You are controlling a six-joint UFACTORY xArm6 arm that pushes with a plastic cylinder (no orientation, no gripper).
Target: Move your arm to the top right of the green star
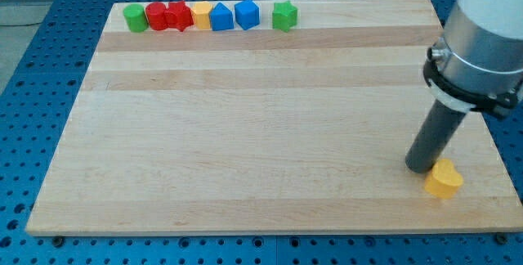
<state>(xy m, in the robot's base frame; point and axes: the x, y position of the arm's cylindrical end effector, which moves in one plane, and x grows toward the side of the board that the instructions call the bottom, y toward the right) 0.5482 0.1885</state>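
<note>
**Tip low on the right, green star far up the board**

My tip point(421, 167) rests on the wooden board point(245, 150) near the view's bottom right, touching or just beside a yellow block point(444, 180) that lies at its lower right (its shape looks heart-like, though I cannot be sure). The rod holds nothing; it is a bare pusher with no jaws to open or close.

The risks, as I judge them: the yellow block sits so close that a careless start could nudge it toward the board's right edge. At the far end, the spot above and right of the green star point(284, 15) is a thin strip of board near the top edge, so an overshoot could knock the star into its neighbours or run the tip off the wood.

The green star lies at the view's top, the rightmost of a row of 7 blocks: green cylinder point(135, 17), 2 red blocks point(167, 15), a yellow block point(201, 14) partly hidden, then 2 blue blocks point(234, 15). It is well apart from my tip, up and to the view's left.
</note>
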